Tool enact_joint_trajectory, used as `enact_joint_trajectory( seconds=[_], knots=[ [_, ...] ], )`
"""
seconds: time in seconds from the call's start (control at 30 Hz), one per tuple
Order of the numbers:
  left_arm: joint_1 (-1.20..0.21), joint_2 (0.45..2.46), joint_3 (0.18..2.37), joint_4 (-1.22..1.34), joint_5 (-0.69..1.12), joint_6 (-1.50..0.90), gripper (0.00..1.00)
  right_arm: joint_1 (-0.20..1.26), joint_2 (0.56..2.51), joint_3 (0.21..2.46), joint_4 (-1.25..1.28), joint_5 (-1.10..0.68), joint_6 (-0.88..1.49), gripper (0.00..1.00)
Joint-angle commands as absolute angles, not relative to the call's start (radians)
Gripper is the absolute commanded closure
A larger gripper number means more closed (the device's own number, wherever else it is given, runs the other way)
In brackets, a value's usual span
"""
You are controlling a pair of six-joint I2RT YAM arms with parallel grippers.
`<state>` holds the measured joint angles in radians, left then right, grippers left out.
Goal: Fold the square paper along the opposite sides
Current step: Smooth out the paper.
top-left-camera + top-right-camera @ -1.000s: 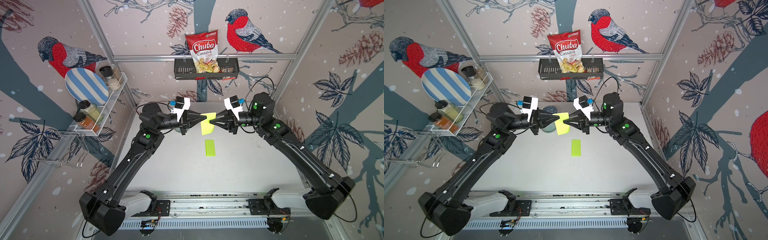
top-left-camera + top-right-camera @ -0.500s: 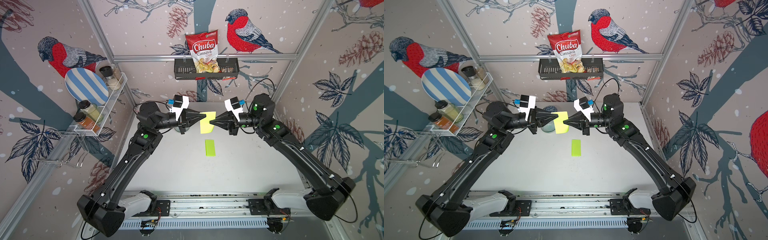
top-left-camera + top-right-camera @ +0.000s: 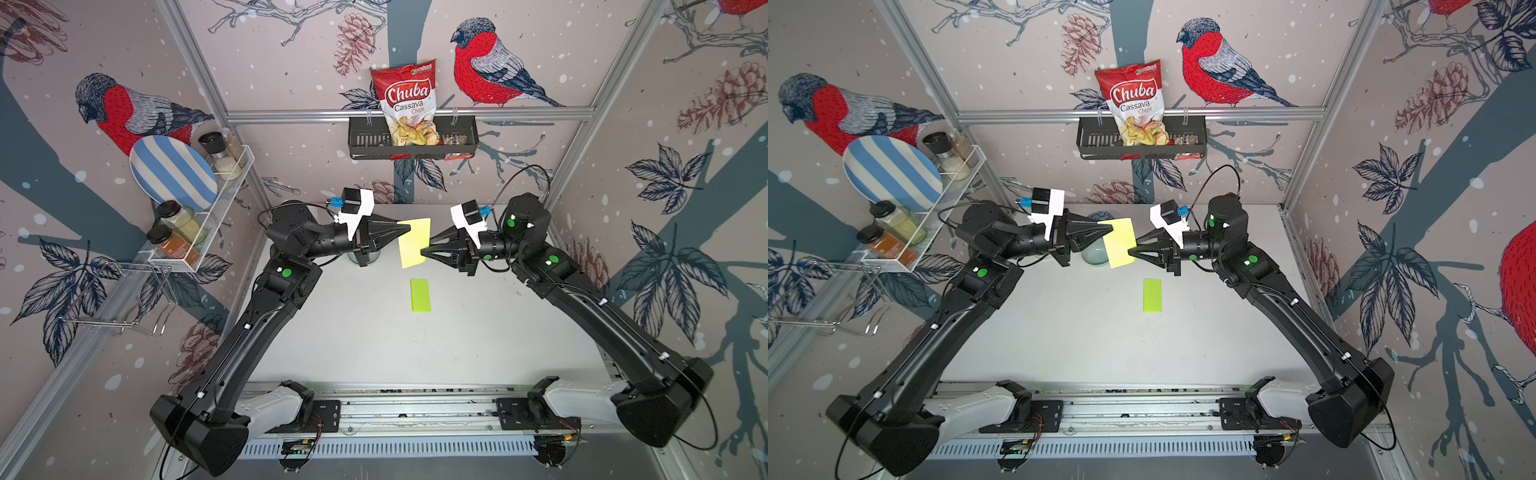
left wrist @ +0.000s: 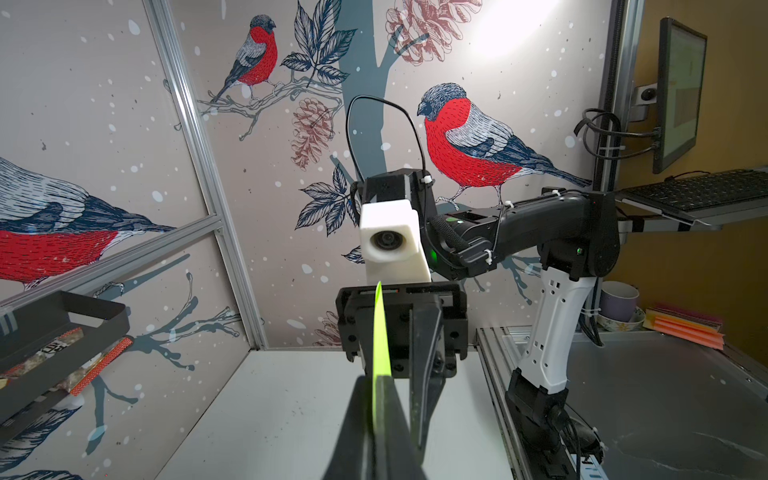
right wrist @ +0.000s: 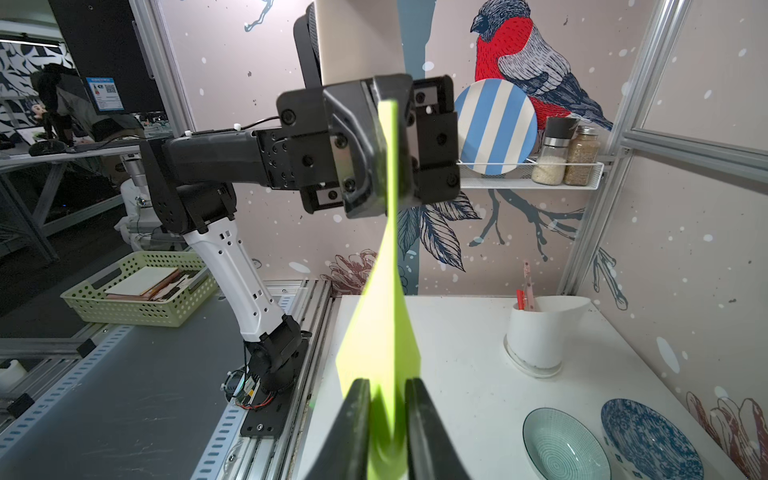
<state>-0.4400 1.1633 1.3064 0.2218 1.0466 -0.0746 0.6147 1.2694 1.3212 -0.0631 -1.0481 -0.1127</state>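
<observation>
Half the bowl (image 3: pixel 1095 256) behind end effector (image 3: pixel 1111 227)

The left arm (image 3: pixel 253 320) and right arm (image 3: pixel 598 311) bent inward, wrists level. The left gripper (image 3: pixel 409 227) and right gripper (image 3: pixel 423 252) pointed at each other, the left jaws pinched tight on one edge of the paper (image 3: pixel 414 243) between them, the right jaws slightly open around the opposite edge.

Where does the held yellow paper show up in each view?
Top view: yellow paper mid-frame, between left gripper and right gripper.
Top view: likewise mid-frame.
Left wrist: edge-on sliver, mid-frame.
Right wrist: edge-on band, mid-frame.
Shared landmark: striped plate, absent from left wrist.
</observation>
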Motion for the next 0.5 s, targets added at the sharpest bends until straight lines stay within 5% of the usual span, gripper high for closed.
enact_joint_trajectory(
  seconds=[0.0,0.13,0.2,0.37,0.43,0.47],
  knots=[
    [-0.439,1.157,1.317,0.252,1.045,-0.065,1.0,0.616,1.263,1.314,-0.042,-1.06,-0.111,1.0],
    [-0.439,1.156,1.32,0.248,1.044,-0.063,1.0,0.615,1.258,1.281,-0.007,-1.042,-0.091,0.83],
    [-0.439,1.153,1.321,0.246,1.042,-0.064,1.0,0.615,1.258,1.273,0.0,-1.039,-0.082,1.0],
    [-0.44,1.146,1.321,0.245,1.04,-0.064,1.0,0.617,1.231,1.258,0.0,-1.042,-0.077,0.99],
    [-0.439,1.143,1.32,0.245,1.039,-0.065,1.0,0.616,1.226,1.247,0.002,-1.04,-0.075,0.87],
    [-0.439,1.141,1.321,0.244,1.039,-0.064,1.0,0.617,1.225,1.244,0.005,-1.037,-0.072,0.93]
  ],
)
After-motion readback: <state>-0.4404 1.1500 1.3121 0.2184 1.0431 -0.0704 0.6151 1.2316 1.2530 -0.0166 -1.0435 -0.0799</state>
